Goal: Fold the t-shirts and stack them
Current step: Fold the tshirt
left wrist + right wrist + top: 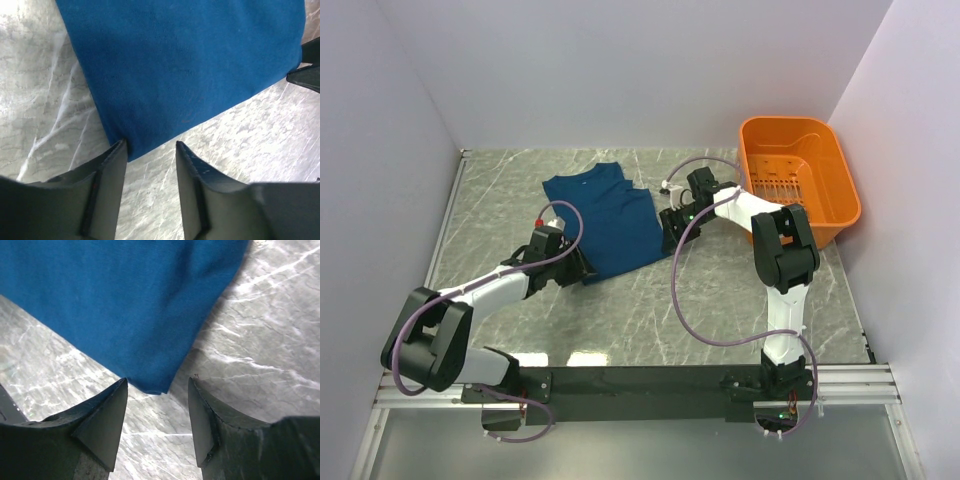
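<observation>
**A robot test cell, not anyone's home**

Plain pale panels (620, 70) box in a grey marbled table (720, 300) on three sides. The left arm (490, 290) and right arm (785, 250), black and white, are bolted to a metal frame (860, 380) at the near edge, purple cables (674, 285) looping off them. A blue t-shirt (605, 220) and an orange basket (800, 180) lie out like lab props.

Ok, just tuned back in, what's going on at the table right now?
Both arms are working on a single dark blue t-shirt that lies flat on the marble table. The left gripper is at the shirt's near left corner, and the right gripper is at a corner on its right side. Both have their jaws open with the fabric tip right at the fingertips, and neither is clamped on it. The orange basket sits off to the far right, away from both grippers.
</observation>
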Action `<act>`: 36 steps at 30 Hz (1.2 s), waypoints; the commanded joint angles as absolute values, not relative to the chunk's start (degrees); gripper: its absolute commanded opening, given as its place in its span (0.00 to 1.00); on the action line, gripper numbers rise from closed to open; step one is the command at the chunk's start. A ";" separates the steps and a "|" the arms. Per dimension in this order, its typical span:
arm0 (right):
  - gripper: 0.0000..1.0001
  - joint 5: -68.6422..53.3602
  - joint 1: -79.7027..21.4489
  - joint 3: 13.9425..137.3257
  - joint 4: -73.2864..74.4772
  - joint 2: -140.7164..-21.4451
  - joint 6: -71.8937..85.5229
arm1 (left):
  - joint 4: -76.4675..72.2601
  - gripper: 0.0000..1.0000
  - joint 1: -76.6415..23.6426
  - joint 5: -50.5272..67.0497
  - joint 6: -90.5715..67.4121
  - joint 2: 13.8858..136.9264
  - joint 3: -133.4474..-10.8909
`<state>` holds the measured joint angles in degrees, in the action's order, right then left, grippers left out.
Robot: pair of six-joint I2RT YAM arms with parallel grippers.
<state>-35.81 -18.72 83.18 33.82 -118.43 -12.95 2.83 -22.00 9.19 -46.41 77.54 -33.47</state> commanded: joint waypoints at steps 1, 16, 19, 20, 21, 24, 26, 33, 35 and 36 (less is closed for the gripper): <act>0.58 -38.84 -18.54 84.64 33.92 -118.47 -12.92 | -1.13 0.45 -22.32 10.28 -46.93 78.13 -33.49; 0.00 -39.46 -16.18 80.60 35.67 -113.82 -15.73 | -0.18 0.01 -22.32 13.62 -47.55 73.75 -29.80; 0.00 -38.32 -15.73 77.71 37.26 -111.80 -19.23 | 1.49 0.01 -22.76 15.55 -49.74 68.83 -26.11; 0.00 -37.80 -15.56 76.83 37.53 -110.58 -20.03 | 1.84 0.01 -23.02 15.99 -51.05 66.30 -24.19; 0.00 -37.62 -15.64 75.16 38.31 -109.96 -20.74 | 2.28 0.01 -23.38 16.52 -51.76 64.88 -23.21; 0.00 -37.53 -15.56 72.17 39.37 -108.02 -22.94 | 1.94 0.01 -24.87 17.66 -55.10 60.21 -19.17; 0.00 -37.44 -15.47 69.89 39.99 -106.80 -24.25 | 1.67 0.01 -26.10 18.37 -57.29 58.20 -16.89; 0.00 -38.49 -15.56 63.37 43.32 -101.96 -28.29 | 4.21 0.12 -32.25 17.32 -62.05 54.85 -14.85; 0.01 -39.02 -15.64 62.23 44.82 -100.03 -30.75 | 10.24 0.22 -34.80 12.85 -63.36 51.01 -16.95; 0.04 -38.94 -15.56 61.88 46.13 -99.24 -32.76 | 12.98 0.25 -35.67 11.09 -63.89 49.06 -17.92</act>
<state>-39.03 -16.10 62.98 41.91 -103.88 -26.79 5.41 -33.41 15.77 -60.80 54.19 -15.03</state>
